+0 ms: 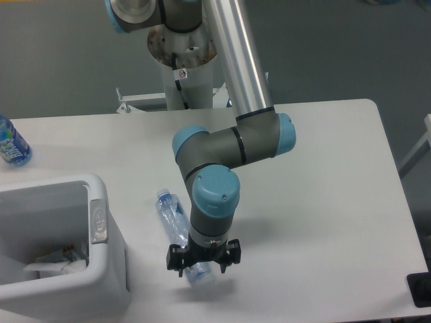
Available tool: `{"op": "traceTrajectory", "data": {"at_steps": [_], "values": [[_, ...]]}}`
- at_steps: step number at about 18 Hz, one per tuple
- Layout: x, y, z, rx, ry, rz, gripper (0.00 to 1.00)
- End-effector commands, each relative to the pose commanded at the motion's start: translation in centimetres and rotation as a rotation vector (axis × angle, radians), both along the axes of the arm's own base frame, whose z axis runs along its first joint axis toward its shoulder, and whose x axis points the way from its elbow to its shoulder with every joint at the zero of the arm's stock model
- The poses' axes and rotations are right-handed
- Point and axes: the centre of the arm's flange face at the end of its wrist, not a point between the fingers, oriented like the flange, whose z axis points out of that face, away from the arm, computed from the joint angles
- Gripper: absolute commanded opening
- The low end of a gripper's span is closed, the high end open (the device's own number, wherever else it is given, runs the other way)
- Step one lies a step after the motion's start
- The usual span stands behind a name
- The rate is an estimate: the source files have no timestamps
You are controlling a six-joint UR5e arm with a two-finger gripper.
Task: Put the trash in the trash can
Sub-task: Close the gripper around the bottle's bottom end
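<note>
Black gripper, jaws apart, hangs straddling the lower end of the long clear plastic bottle with blue cap, which lies flat on the white surface. Just left stands the large white plastic bin, crumpled packets inside. Far back left, a bluer bottle stands at the edge.

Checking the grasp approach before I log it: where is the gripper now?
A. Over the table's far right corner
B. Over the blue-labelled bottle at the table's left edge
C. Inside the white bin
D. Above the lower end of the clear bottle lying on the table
D: the gripper, jaws open, sits over the lower end of the clear plastic bottle, which lies on the table right of the trash can.
</note>
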Motion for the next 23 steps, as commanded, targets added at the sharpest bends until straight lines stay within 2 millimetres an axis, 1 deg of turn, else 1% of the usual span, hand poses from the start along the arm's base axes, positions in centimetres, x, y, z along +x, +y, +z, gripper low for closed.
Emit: {"op": "traceTrajectory", "data": {"at_steps": [4,7,9,13,15,17,19,21,23], "values": [[0.0,0.1,-0.3,-0.005,-0.008,0.049,1.00],[0.1,0.1,-0.7,-0.011,-0.012,0.051,1.00],[0.7,0.5,-0.8,-0.013,-0.011,0.040,1.00],[1.0,0.8,-2.1,-0.028,-0.023,0.054,1.00],[1.3,1.2,-1.9,-0.033,-0.009,0.047,1.00],[1.4,1.1,-2.0,-0.035,-0.009,0.048,1.00],[1.4,1.2,-2.0,-0.035,-0.007,0.047,0.95],[1.5,1.0,-2.3,-0.043,-0.010,0.050,0.84],[1.6,0.9,-2.3,-0.044,-0.011,0.052,0.84]]}}
